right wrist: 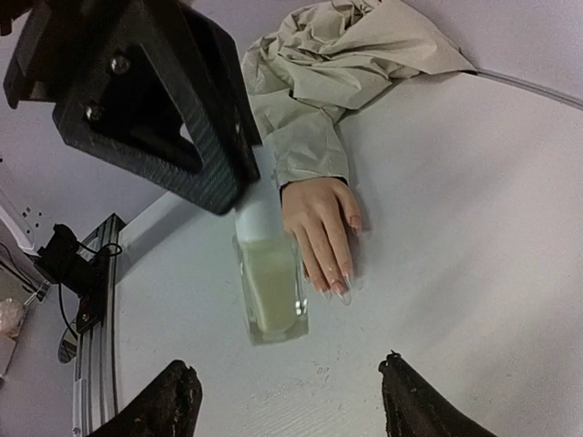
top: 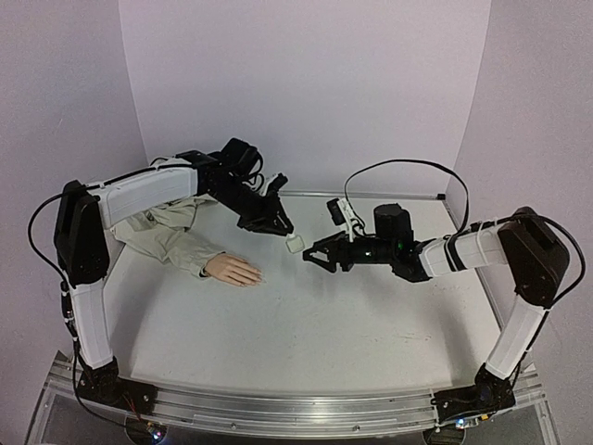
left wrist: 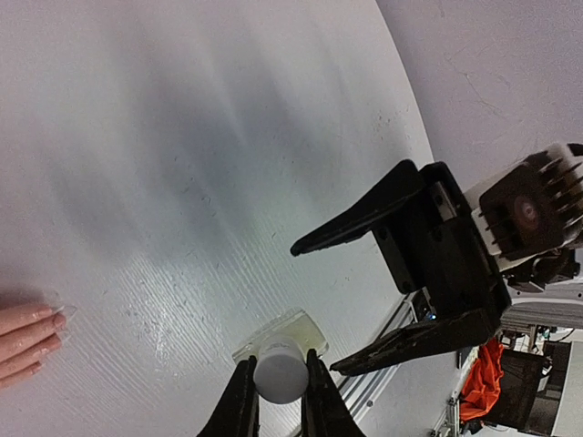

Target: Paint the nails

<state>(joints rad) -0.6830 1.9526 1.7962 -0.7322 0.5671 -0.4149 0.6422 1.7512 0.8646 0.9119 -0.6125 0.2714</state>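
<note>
1. From where I stand, the mannequin hand [top: 236, 270] lies palm down on the table [top: 371, 324], with its beige sleeve [top: 167, 236] bunched up behind the wrist.
2. The nails [right wrist: 342, 287] sit at its fingertips, long and pale, low against the table.
3. The left arm [top: 148, 190] stretches over the sleeve. The left jaws are clamped on the white cap [left wrist: 280, 373] of a small bottle [left wrist: 290, 332], which is near the hand's fingertips but apart from them. I cannot tell whether the bottle touches the table.
4. The right arm [top: 463, 248] lies on the side of the bottle away from the hand. The right jaws are spread wide with nothing in them, and they point at the bottle from close by without touching it.
</note>
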